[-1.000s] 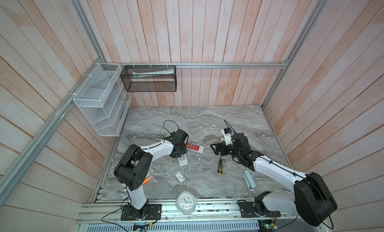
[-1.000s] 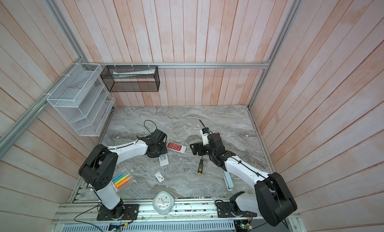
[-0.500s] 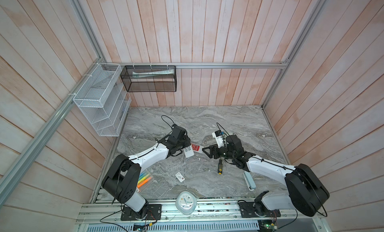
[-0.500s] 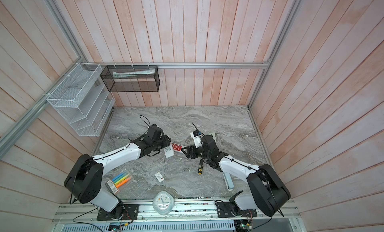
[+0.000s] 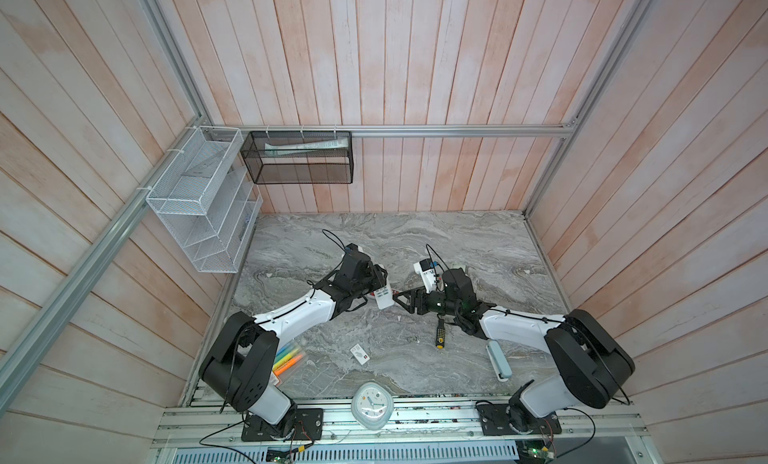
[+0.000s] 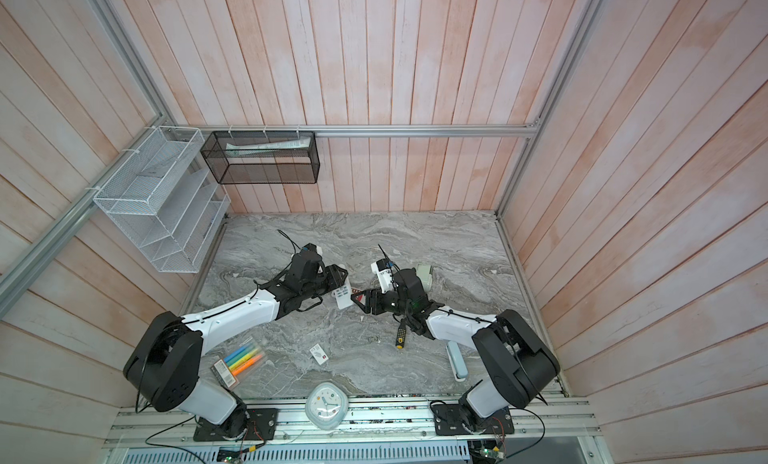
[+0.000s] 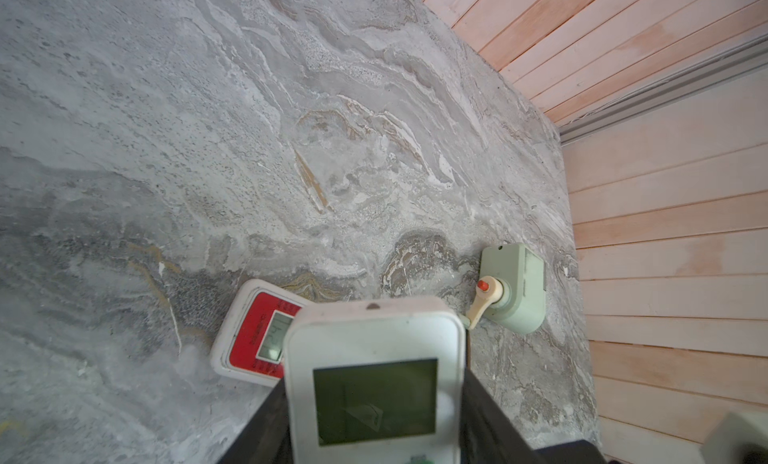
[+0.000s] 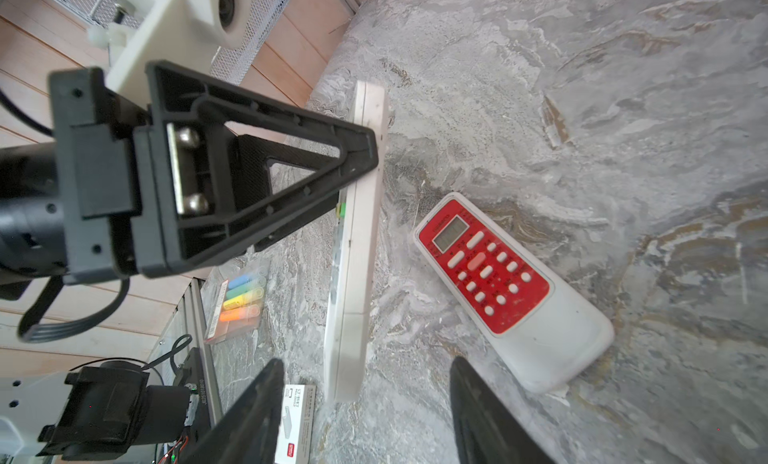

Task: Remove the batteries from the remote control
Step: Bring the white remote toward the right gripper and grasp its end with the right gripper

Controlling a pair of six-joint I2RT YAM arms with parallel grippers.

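Observation:
My left gripper (image 5: 380,284) is shut on a white remote control (image 5: 383,298) and holds it above the marble table in both top views. In the left wrist view the remote (image 7: 374,378) shows its dark screen between my black fingers (image 7: 484,412). The right wrist view sees it edge-on (image 8: 357,254), with its free end between the fingers of my right gripper (image 8: 365,393). That gripper is open and clear of the remote on both sides. A red-faced remote (image 8: 498,283) lies flat on the table just beyond. The batteries are hidden.
A black-and-yellow screwdriver (image 5: 439,335) lies under my right arm, with a pale blue stapler (image 5: 497,360) nearer the front. A small white box (image 5: 360,353), a highlighter pack (image 5: 286,358), a clock (image 5: 372,405) and a pale green crank device (image 6: 424,274) are also here.
My left gripper has lifted the white remote off the table and carried it toward the middle. My right gripper has moved left to the remote's end, and its jaws have narrowed.

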